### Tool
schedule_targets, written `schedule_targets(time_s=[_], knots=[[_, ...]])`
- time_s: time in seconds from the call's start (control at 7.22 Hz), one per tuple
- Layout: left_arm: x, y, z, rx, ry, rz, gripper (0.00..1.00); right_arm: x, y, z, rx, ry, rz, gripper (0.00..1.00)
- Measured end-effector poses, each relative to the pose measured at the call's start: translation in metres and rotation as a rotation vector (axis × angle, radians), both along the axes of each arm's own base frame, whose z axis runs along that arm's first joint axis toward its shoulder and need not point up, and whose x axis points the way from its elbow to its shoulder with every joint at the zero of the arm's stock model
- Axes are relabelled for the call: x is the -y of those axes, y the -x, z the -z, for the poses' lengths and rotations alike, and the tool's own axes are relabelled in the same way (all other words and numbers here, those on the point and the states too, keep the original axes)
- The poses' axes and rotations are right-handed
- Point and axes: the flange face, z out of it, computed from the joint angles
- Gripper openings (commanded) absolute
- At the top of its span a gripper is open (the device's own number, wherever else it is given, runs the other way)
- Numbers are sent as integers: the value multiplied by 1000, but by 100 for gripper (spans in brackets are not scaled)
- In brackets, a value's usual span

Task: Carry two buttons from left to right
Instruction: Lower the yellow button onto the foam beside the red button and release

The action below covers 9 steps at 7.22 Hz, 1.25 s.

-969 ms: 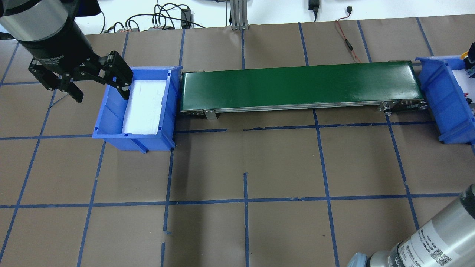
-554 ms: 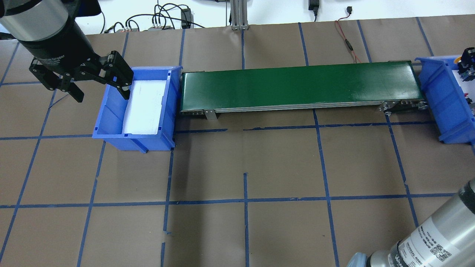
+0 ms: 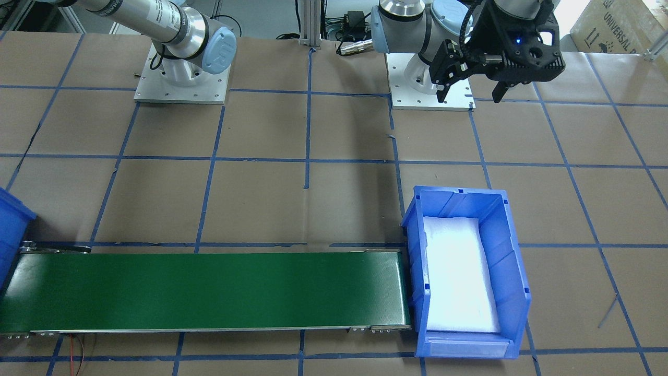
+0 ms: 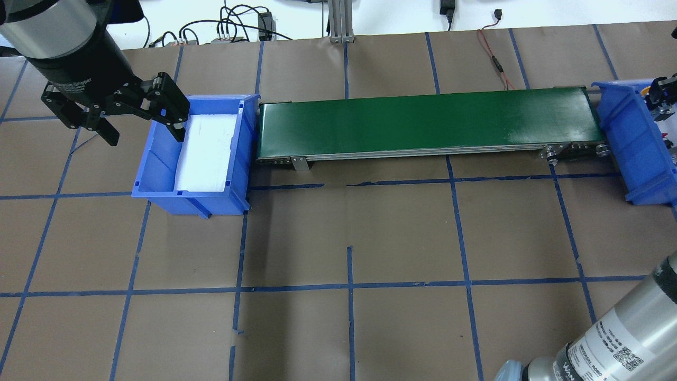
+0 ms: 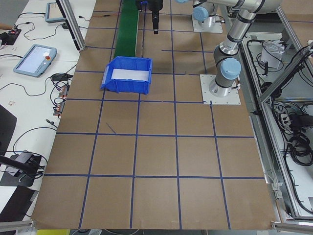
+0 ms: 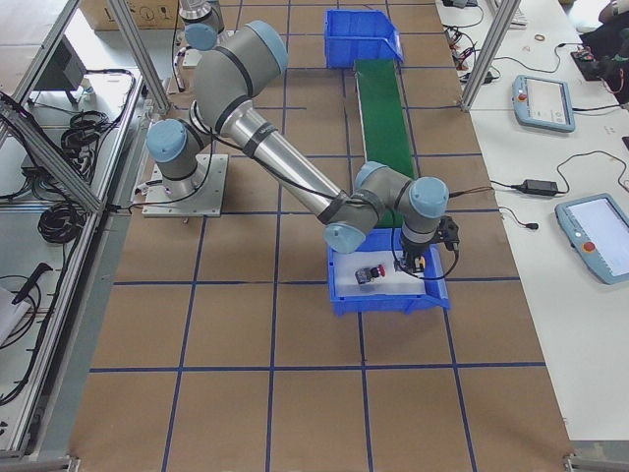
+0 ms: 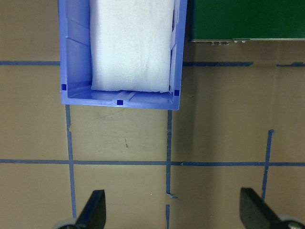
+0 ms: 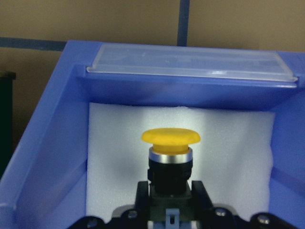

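Two bins [image 4: 158, 172] [image 4: 621, 124] flank conveyor [image 4: 428, 121], left fingers [image 7: 93, 210] wide, right fingers [image 8: 200, 194] hold yellow button [image 8: 170, 143].

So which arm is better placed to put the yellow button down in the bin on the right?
Right. The right gripper holds the yellow button over the right bin, where the red button already lies. The left gripper hangs open by the left bin, at the far end of the belt.

The overhead view's right edge cuts off part of the right bin [image 4: 619, 127]. On the right wrist camera the yellow button [image 8: 170, 137] cap, collar and black body show between the right gripper's fingers. The red button [image 6: 371, 274] is too small for detail
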Motion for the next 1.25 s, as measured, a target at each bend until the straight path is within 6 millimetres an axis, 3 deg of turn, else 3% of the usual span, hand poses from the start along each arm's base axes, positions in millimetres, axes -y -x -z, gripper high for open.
schedule_targets(time_s=[0.28, 0.69, 1.25], knots=[[0, 0, 0, 1, 0, 0, 100, -1, 0, 3, 1, -2, -12, 30], [0, 0, 0, 0, 0, 0, 100, -4, 2, 5, -2, -2, -30, 63], [0, 0, 0, 1, 0, 0, 100, -2, 5, -4, -20, 28, -30, 70]])
